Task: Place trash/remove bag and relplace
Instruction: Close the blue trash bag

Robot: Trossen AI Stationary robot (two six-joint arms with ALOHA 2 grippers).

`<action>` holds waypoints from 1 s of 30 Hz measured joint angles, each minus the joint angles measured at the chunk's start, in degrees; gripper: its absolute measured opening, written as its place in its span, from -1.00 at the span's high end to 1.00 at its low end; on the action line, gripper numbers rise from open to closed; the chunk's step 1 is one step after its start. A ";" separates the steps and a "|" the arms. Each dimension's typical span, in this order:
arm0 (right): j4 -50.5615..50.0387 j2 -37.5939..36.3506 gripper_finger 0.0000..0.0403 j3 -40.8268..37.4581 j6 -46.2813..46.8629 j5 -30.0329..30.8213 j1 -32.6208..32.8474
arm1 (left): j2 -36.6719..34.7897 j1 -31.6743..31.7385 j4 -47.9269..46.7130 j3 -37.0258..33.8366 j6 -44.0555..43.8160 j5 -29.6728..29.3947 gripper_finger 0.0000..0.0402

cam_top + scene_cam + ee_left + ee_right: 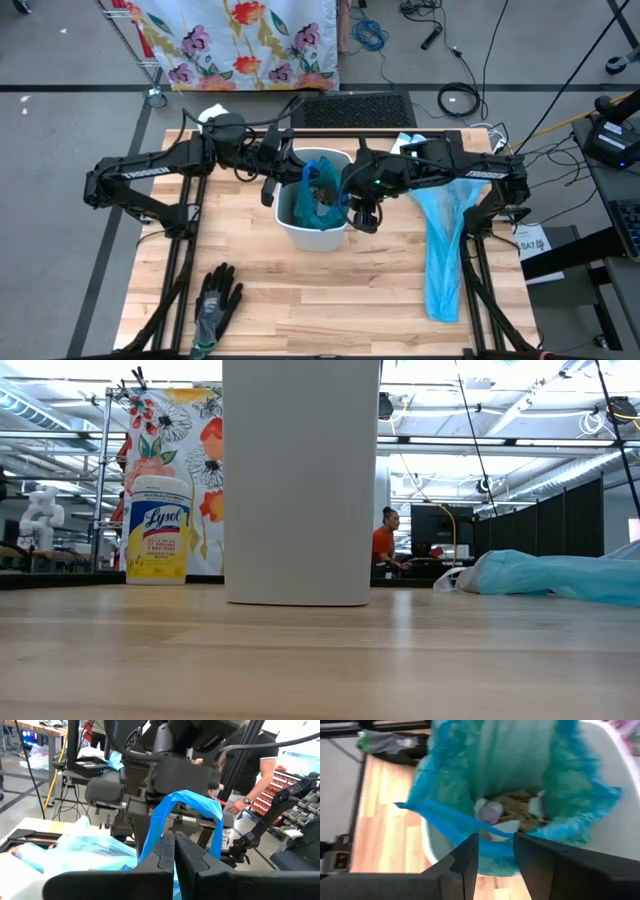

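Both grippers at the bin, only the left pinching the blue liner's edge.

I see the trash, brown crumpled paper, white scraps and a shiny purple ball, lying at the bottom of the blue bag inside the white bin, below my right gripper, whose fingers stand slightly apart with a strip of the bag's rim stretched between them. My left gripper has its fingers pressed together on a blue loop of bag. A spare blue bag lies flat beside the bin, its long axis running front to back. A black-and-grey glove lies at the near edge, a Lysol tub behind.
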 joint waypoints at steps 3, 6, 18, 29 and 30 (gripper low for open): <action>0.57 0.59 0.43 -0.01 0.00 -2.09 0.00 | 0.00 0.00 -0.19 0.00 -0.78 0.02 0.98; -0.03 0.60 0.43 -0.02 0.00 -2.07 0.00 | 0.00 -0.07 -0.37 0.00 -0.83 0.02 0.98; -0.57 -1.85 0.43 -0.04 1.96 -1.72 0.33 | 0.00 -0.51 -0.63 0.00 -0.83 0.37 0.98; 2.18 -0.59 0.43 -0.02 -2.65 -1.72 2.27 | 0.00 -0.50 -0.64 0.00 -0.83 0.42 0.98; 3.26 -0.28 0.43 -0.02 -3.27 -1.69 2.28 | 0.00 -0.50 -0.63 0.00 -0.85 0.42 0.98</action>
